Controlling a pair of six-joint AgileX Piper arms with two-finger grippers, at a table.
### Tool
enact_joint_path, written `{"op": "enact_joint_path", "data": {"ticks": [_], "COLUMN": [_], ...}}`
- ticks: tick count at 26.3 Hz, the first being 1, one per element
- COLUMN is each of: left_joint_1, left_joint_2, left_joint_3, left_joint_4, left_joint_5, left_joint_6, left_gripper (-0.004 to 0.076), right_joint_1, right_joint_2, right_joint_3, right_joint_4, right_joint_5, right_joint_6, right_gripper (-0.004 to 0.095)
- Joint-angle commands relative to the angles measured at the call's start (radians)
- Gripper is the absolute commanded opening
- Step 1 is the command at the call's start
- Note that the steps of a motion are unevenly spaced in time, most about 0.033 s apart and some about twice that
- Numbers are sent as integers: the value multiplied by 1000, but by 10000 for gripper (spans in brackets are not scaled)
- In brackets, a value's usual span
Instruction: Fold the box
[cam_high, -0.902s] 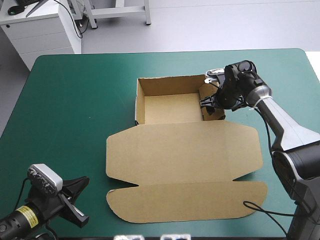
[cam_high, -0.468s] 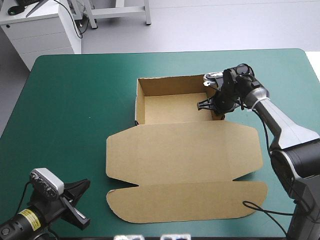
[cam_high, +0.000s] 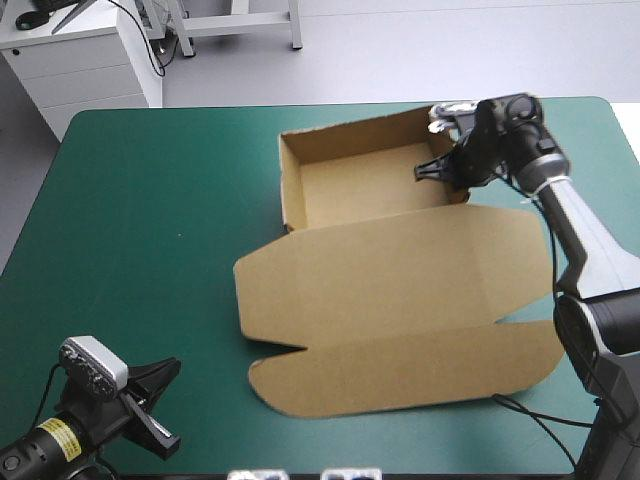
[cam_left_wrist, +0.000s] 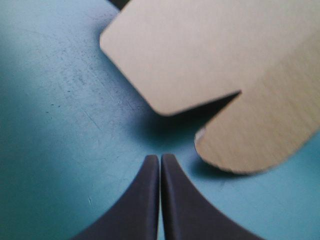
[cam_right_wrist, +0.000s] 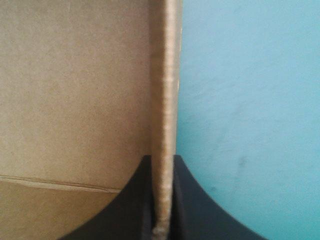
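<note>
The brown box (cam_high: 390, 270) lies as an open tray toward the far right of the table, its lid flat and reaching toward the near edge, the whole sheet turned a little askew. My right gripper (cam_high: 440, 170) is shut on the tray's right wall; in the right wrist view the wall's edge (cam_right_wrist: 167, 100) runs straight up from between the black fingers (cam_right_wrist: 186, 200). My left gripper (cam_high: 160, 400) sits low at the near left corner, shut and empty. Ahead of the left gripper (cam_left_wrist: 160, 157) are two rounded lid flaps (cam_left_wrist: 200, 55) with a notch between them.
Bare teal-green cover (cam_high: 150, 220) spreads over the left half of the table. A white cabinet (cam_high: 85, 60) stands beyond the far left corner. The box's right lid corner lies well short of the table's right edge.
My right gripper shut on the tray's right wall and drew it toward the far right. The whole box slid right and turned slightly. The left arm stayed put.
</note>
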Motion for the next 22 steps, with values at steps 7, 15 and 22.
{"op": "enact_joint_path", "data": {"ticks": [7, 15, 22], "left_joint_1": [-5, -5, -5], "left_joint_2": [10, 10, 10], "left_joint_3": [-27, -27, -27], "left_joint_4": [-1, -1, -1], "left_joint_5": [-56, -56, -41], "left_joint_6": [-9, -9, -8], "left_gripper": [-8, -8, -8], "right_joint_1": [-402, -547, -568], "right_joint_2": [-73, 23, 181], "right_joint_3": [-245, -245, -245], "right_joint_4": [84, 77, 0], "right_joint_5": [38, 40, 43], "right_joint_6": [-61, -129, -133], "right_gripper": [-19, -19, -19]}}
